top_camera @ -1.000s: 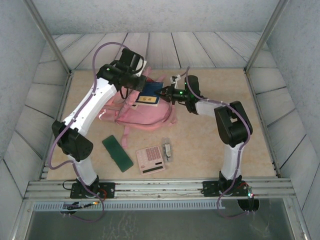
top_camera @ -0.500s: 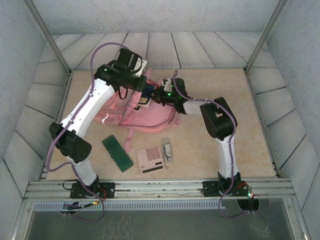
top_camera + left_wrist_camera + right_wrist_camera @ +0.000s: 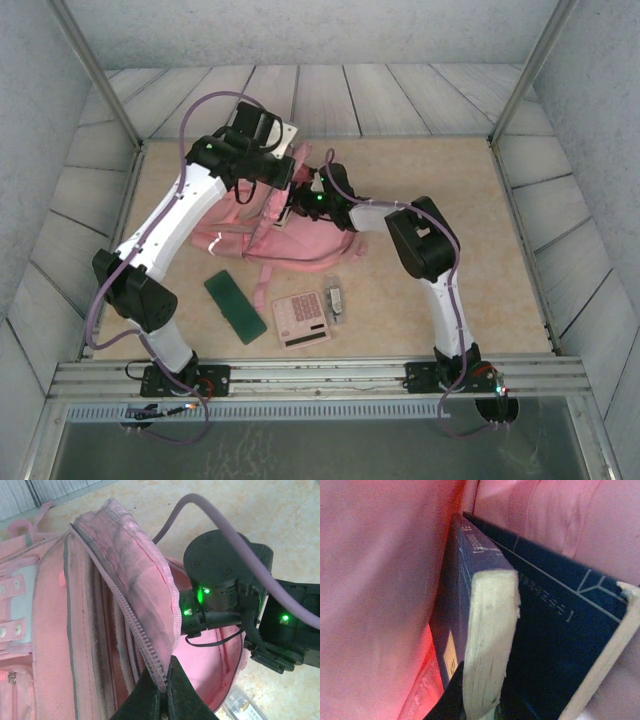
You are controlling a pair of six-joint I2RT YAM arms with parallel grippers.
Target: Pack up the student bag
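Observation:
The pink student bag (image 3: 300, 242) lies on the table with its main pocket held open. My left gripper (image 3: 162, 687) is shut on the zipper edge of the bag's raised flap (image 3: 135, 580); from above it (image 3: 284, 178) sits over the bag's top. My right gripper (image 3: 480, 700) is inside the pink pocket, shut on a dark blue book (image 3: 457, 615) at its pale page edge. A dark blue cover with white lines (image 3: 555, 630) lies just right of it. The right arm's black wrist (image 3: 220, 587) reaches into the opening (image 3: 318, 200).
Near the front of the table lie a green flat case (image 3: 235, 306), a pink calculator (image 3: 303, 319) and a small clear box (image 3: 335, 299). Side walls and metal posts ring the table. The two arms meet close together over the bag.
My right gripper has carried the blue book leftward into the bag's open pocket, so the book is now mostly covered from above. The left gripper has kept hold of the flap.

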